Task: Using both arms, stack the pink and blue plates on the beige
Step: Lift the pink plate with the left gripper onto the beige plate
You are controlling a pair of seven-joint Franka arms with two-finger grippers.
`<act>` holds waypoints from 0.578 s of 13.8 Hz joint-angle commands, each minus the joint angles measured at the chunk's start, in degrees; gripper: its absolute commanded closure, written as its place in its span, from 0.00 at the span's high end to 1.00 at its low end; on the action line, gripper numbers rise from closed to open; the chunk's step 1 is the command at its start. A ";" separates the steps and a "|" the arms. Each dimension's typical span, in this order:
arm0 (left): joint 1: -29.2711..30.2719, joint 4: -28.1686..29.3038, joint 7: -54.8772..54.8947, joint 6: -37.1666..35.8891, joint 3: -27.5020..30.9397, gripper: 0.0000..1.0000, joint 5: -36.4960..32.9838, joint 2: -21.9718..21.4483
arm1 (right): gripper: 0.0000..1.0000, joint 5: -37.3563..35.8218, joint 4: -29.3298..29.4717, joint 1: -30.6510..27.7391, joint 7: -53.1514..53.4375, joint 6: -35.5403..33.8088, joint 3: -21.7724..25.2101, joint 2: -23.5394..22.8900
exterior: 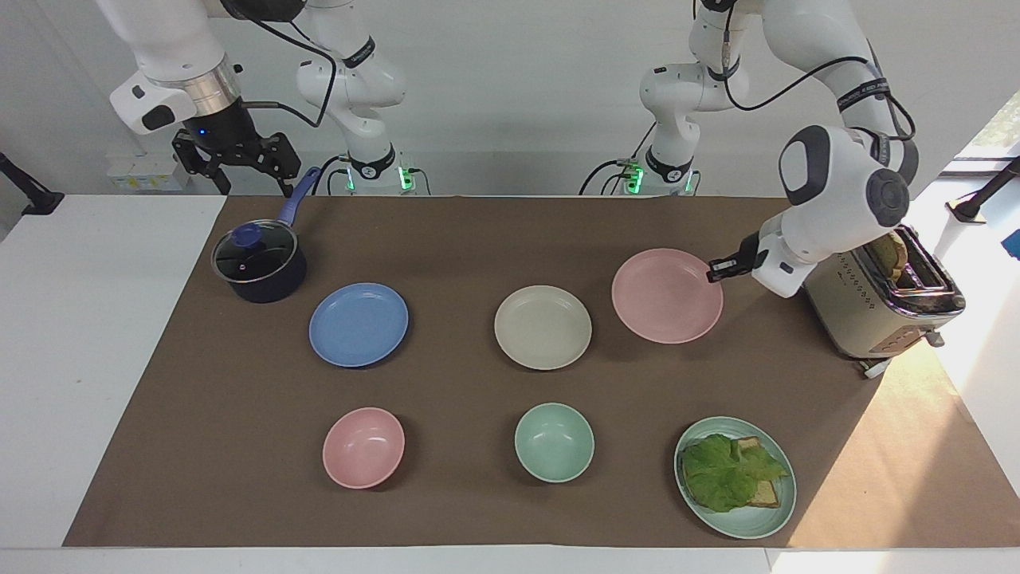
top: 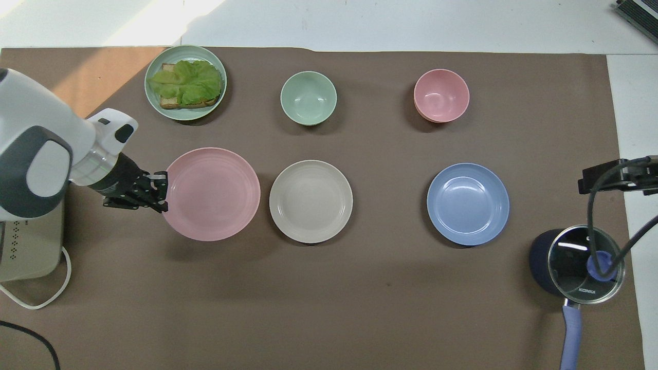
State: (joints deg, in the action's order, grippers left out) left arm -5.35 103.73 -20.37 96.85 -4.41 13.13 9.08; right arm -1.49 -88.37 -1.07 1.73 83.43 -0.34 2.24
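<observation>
My left gripper (exterior: 712, 275) (top: 163, 189) is shut on the rim of the pink plate (exterior: 666, 296) (top: 212, 193) and holds it lifted above the mat, beside the beige plate (exterior: 543, 327) (top: 311, 201). The beige plate rests at the middle of the mat. The blue plate (exterior: 358, 324) (top: 468, 203) lies flat toward the right arm's end of the table. My right gripper (exterior: 237, 163) hangs open in the air near the pot, apart from the blue plate; the right arm waits.
A dark lidded pot (exterior: 259, 263) (top: 578, 262) stands near the blue plate. A toaster (exterior: 884, 303) sits at the left arm's end. Farther from the robots lie a pink bowl (exterior: 363, 447), a mint bowl (exterior: 554, 442) and a mint plate with lettuce sandwich (exterior: 735, 476).
</observation>
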 commanded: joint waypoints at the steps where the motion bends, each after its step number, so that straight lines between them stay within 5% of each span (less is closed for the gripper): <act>1: -6.41 0.59 -7.64 4.57 0.98 0.00 1.63 -0.55 | 1.00 1.05 -1.71 -0.16 0.81 1.30 0.25 1.36; 8: -17.94 7.01 -13.55 22.77 0.98 0.00 2.34 2.70 | 1.00 1.05 -1.71 -0.16 0.81 1.30 0.25 1.36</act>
State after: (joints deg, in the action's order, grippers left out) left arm -22.09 109.16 -33.92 116.86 -4.50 14.31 11.78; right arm -1.49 -88.38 -1.07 1.73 83.47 -0.34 2.24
